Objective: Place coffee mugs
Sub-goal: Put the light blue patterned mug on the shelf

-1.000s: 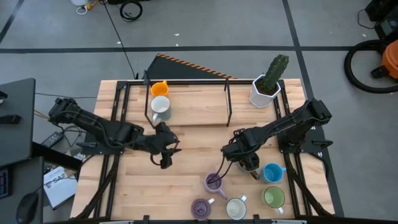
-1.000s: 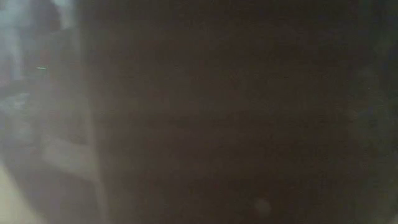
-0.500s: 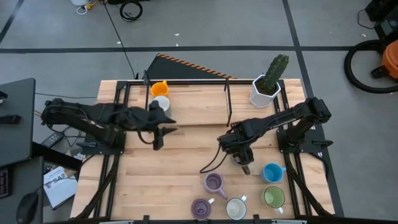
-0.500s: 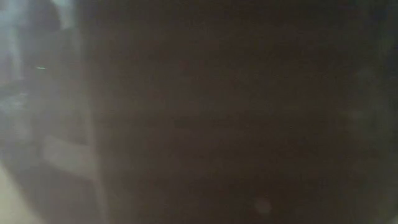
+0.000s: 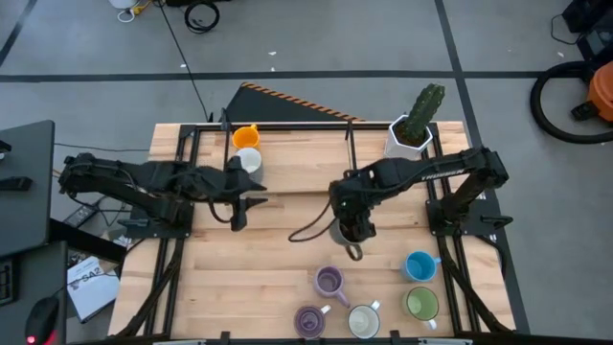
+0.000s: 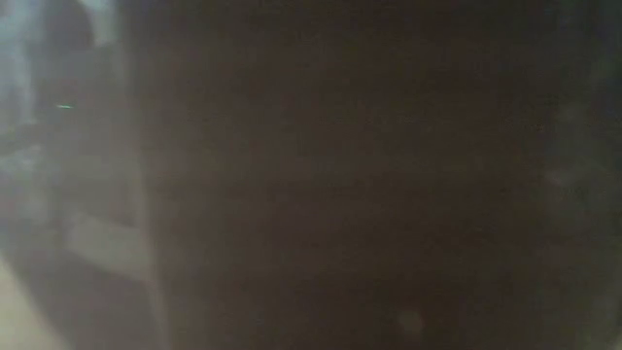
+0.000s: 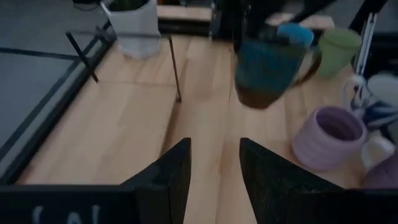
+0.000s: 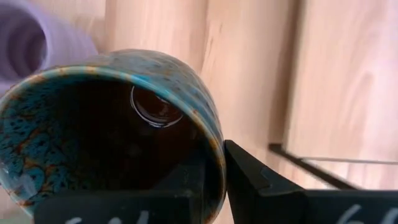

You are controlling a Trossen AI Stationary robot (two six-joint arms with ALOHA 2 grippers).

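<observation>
While the low view is filled by a dark blur that may be something right against the lens, the overhead view shows the whole wooden tabletop. At the left of the frame the left arm stretches across the tabletop's edge, and its left claw hangs over bare wood with its fingers spread and nothing between them. Just above it in the frame, near the top edge of the tabletop, an orange mug and a white mug stand one behind the other, touching or nearly so, beside a thin black metal frame.

Toward the centre, the right arm reaches in from the right side, and its right claw pinches the rim of a dark brown mug with a speckled blue glaze; one finger sits inside the cup, the other outside. That mug is off the wood and tilted.

Below it in the frame, a purple mug stands on the tabletop, a second purple mug and a white mug lie along the bottom edge. Farther right are a blue mug and a green mug. At the upper right stands a white pot with a cactus.
</observation>
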